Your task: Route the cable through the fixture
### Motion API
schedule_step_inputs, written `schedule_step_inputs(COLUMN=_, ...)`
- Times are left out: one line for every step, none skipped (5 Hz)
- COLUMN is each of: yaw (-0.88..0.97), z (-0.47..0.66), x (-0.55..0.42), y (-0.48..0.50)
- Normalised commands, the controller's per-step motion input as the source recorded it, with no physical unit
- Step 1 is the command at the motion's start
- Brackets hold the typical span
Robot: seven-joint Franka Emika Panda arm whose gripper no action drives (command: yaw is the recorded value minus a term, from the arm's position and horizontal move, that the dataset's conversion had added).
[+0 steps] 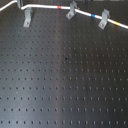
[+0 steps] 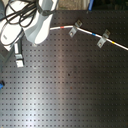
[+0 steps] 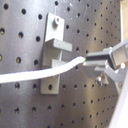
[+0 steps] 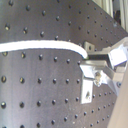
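Surface: a black perforated board [image 1: 65, 85] with regular rows of small holes fills both exterior views; its near part is bare.
Room: little shows beyond the board; a dark strip runs along the far edge in the second exterior view, too dim to read.
Cable: the white cable [image 1: 50, 8] runs along the far edge of the board in the first exterior view, with a red band, then blue and yellow bands toward the first exterior view's right.
Clips: three pale-grey clips stand along that line; the cable passes at the middle clip [image 1: 72, 11] and the right-hand clip [image 1: 104, 18].
Fixture: the fixture [image 1: 27, 16] stands at the first exterior view's left; in the first wrist view the cable crosses its front, apparently resting in the notch, though the blur leaves this uncertain.
Arm: the white arm [image 2: 30, 22] covers the upper corner at the second exterior view's left.
Gripper: the gripper [image 3: 92, 58] is just beside the fixture, its fingers pinched together on the cable partway along.
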Motion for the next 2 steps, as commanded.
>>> schedule_step_inputs(yaw=0.27, z=0.07, x=-0.025, y=0.075)
schedule_step_inputs(yaw=0.36, z=0.06, x=0.131, y=0.128)
